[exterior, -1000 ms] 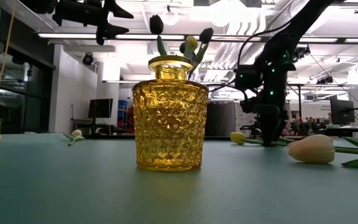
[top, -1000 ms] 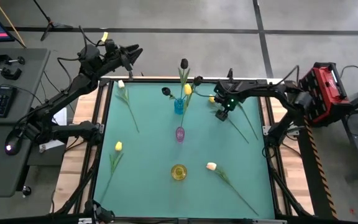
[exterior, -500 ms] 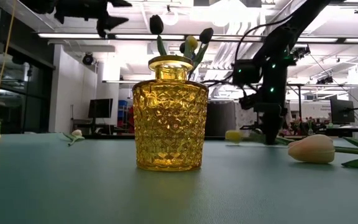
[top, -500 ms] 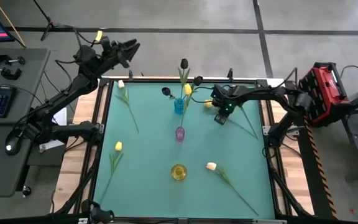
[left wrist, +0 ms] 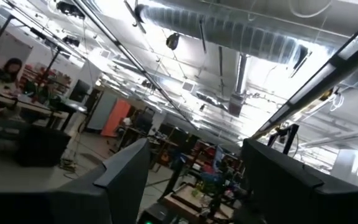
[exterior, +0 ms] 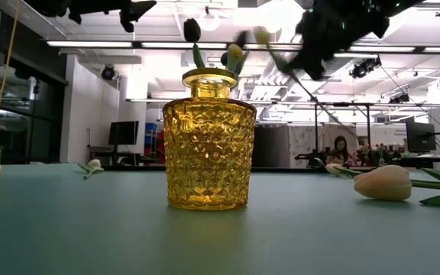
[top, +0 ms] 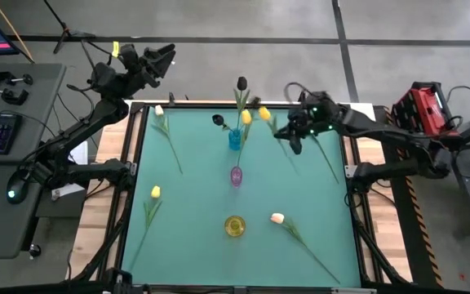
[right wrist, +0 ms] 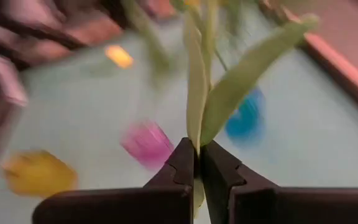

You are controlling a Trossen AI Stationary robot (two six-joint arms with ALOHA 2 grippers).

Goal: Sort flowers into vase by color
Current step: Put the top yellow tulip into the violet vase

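Since a second ago my right gripper (top: 294, 135) has lifted its yellow tulip (top: 264, 113) off the teal table (top: 194, 204) and swung it up near the blue vase (top: 235, 139); the left arm has drawn a little further back off the far left corner.

From the high view, I see the left gripper (top: 163, 59) hanging outside the table's far left corner. The blue vase already holds dark-headed stems. Just in front of it stands the purple vase (top: 236, 175), and nearer still the yellow vase (top: 234, 226). Loose flowers lie around: a pale one (top: 159, 110) at far left, a yellow one (top: 155, 193) at near left, a peach one (top: 277, 218) beside the yellow vase.

From the low view, the yellow vase fills the middle, the peach tulip lies at right, and the lifted yellow bud (exterior: 261, 34) hangs high, blurred.

From the left wrist view, I see only ceiling and room; the two dark fingers (left wrist: 124, 171) stand apart with nothing between them.

From the right wrist view, the jaws are clamped together on the green stem (right wrist: 194, 118), with the vases blurred beyond.
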